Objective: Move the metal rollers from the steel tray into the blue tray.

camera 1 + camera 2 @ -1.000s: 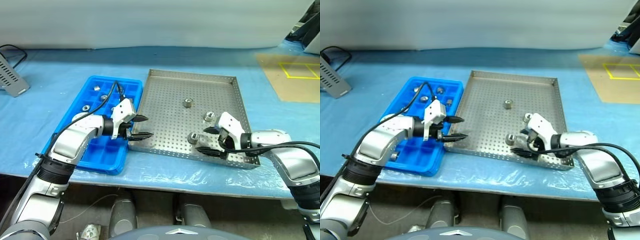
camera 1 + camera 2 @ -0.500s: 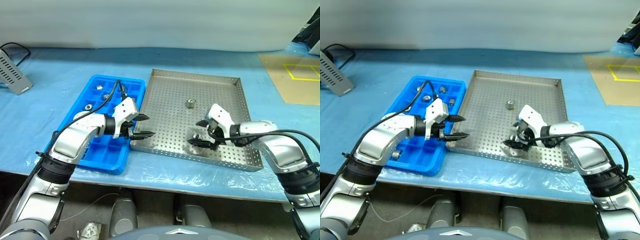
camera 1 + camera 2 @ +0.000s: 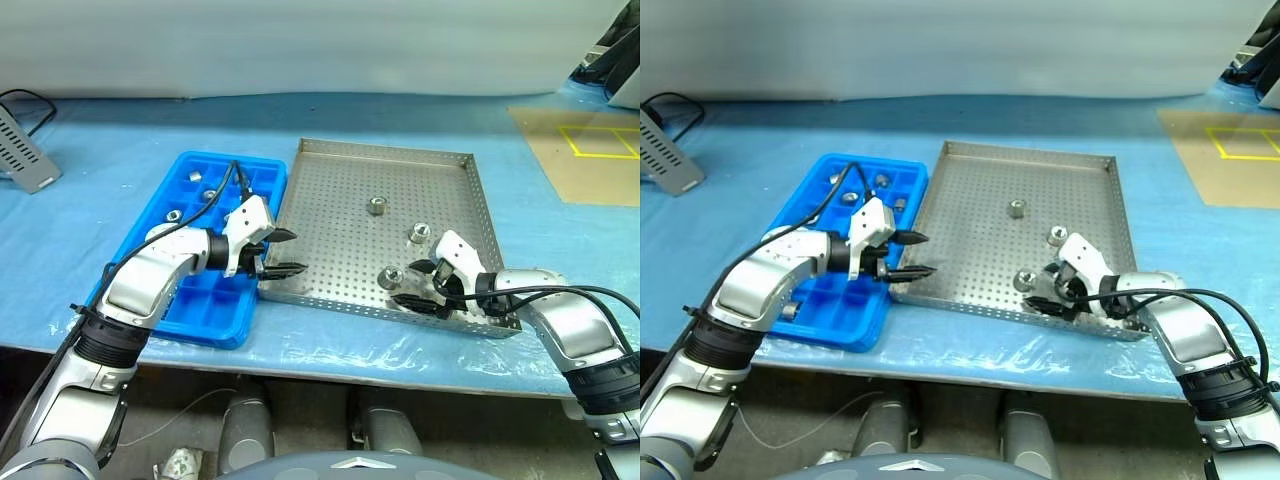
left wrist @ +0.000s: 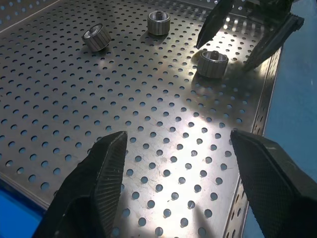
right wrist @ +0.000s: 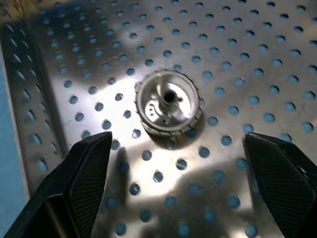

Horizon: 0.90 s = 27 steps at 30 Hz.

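Observation:
The steel tray [image 3: 335, 225] holds three metal rollers: a far one [image 3: 376, 206], a middle one [image 3: 417, 234] and a near one [image 3: 389, 277]. My right gripper [image 3: 405, 283] is open, low over the tray's near right part. The near roller [image 5: 168, 103] lies just ahead of its fingertips, ungripped. Open and empty, my left gripper [image 3: 298, 252] hovers over the steel tray's left edge, pointing right toward the rollers [image 4: 212, 63]. The blue tray [image 3: 205, 310] lies left of the steel tray, with a few rollers [image 3: 210, 195] in its far compartments.
A grey device [image 3: 22, 150] with a black cable sits at the far left. A tan board with yellow tape [image 3: 585, 150] lies at the far right. The blue-covered table's front edge [image 3: 330, 355] runs just below both trays.
My right gripper has sunk a little toward the tray floor beside the near roller, still open. The left gripper has not moved. The head view swung briefly and came back.

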Each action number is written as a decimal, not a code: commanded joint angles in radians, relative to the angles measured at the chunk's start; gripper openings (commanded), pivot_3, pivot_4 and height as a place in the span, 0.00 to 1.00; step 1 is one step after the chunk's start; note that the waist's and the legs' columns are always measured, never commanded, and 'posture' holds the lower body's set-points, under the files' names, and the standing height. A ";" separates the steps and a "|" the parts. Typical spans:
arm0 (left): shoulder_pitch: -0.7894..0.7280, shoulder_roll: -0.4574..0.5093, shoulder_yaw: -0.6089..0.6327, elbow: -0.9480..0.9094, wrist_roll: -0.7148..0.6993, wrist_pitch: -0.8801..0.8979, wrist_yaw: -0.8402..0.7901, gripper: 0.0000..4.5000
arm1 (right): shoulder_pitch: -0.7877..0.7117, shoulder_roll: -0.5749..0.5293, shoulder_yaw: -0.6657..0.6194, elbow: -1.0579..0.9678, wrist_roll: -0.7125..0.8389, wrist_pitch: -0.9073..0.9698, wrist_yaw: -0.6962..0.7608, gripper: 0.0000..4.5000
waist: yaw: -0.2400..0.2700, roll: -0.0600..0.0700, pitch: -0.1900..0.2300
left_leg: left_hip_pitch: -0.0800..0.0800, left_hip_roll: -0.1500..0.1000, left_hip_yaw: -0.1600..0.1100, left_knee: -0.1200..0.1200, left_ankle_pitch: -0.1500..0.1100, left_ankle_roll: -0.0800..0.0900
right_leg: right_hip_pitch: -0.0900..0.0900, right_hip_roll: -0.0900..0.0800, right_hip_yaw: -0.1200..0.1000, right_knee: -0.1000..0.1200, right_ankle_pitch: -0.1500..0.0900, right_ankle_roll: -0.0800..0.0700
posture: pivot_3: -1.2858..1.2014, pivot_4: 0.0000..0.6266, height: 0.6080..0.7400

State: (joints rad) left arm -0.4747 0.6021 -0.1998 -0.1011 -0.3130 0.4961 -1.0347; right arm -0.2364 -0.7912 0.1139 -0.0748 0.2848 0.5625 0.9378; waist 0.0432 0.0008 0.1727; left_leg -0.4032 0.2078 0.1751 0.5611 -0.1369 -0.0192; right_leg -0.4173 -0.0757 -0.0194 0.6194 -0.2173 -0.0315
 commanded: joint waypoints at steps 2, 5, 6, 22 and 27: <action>0.000 0.006 0.012 0.023 0.013 -0.052 -0.014 0.78 | -0.049 0.020 0.004 0.096 -0.037 -0.090 0.021 1.00 | -0.003 0.000 0.000 | 0.000 0.000 0.000 0.000 0.000 0.000 | 0.000 0.000 0.000 0.000 0.000 0.000 | 0.46 0.24 1.00; -0.010 0.001 0.010 0.064 0.020 -0.077 -0.023 0.78 | -0.052 0.040 0.015 0.104 -0.049 -0.102 0.021 1.00 | -0.002 0.000 0.000 | 0.000 0.000 0.000 0.000 0.000 0.000 | 0.000 0.000 0.000 0.000 0.000 0.000 | 0.46 0.24 1.00; -0.013 0.000 0.010 0.079 0.022 -0.087 -0.027 0.78 | -0.050 0.050 0.015 0.092 -0.047 -0.095 0.018 1.00 | -0.002 0.000 0.000 | 0.000 0.000 0.000 0.000 0.000 0.000 | 0.000 0.000 0.000 0.000 0.000 0.000 | 0.46 0.24 1.00; -0.028 -0.021 0.008 0.192 0.062 -0.161 -0.049 0.78 | -0.021 0.129 0.022 -0.055 -0.019 -0.014 0.026 1.00 | -0.021 0.000 0.000 | 0.001 0.002 0.000 -0.001 0.000 0.000 | 0.000 0.002 0.000 0.000 0.000 0.000 | 0.45 0.24 1.00; -0.025 -0.019 0.014 0.173 0.062 -0.148 -0.046 0.78 | -0.028 0.121 0.009 -0.053 -0.039 -0.036 0.024 1.00 | -0.012 0.001 0.000 | 0.000 0.000 0.000 -0.002 0.000 0.000 | -0.001 0.000 0.000 0.000 0.000 -0.001 | 0.46 0.24 1.00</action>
State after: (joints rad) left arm -0.4962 0.5769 -0.2013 0.0976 -0.2504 0.3457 -1.0820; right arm -0.2573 -0.6568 0.1406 -0.1087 0.2390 0.5447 0.9574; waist 0.0312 0.0017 0.1723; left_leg -0.4033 0.2079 0.1752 0.5600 -0.1373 -0.0187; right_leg -0.4179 -0.0757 -0.0195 0.6189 -0.2175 -0.0322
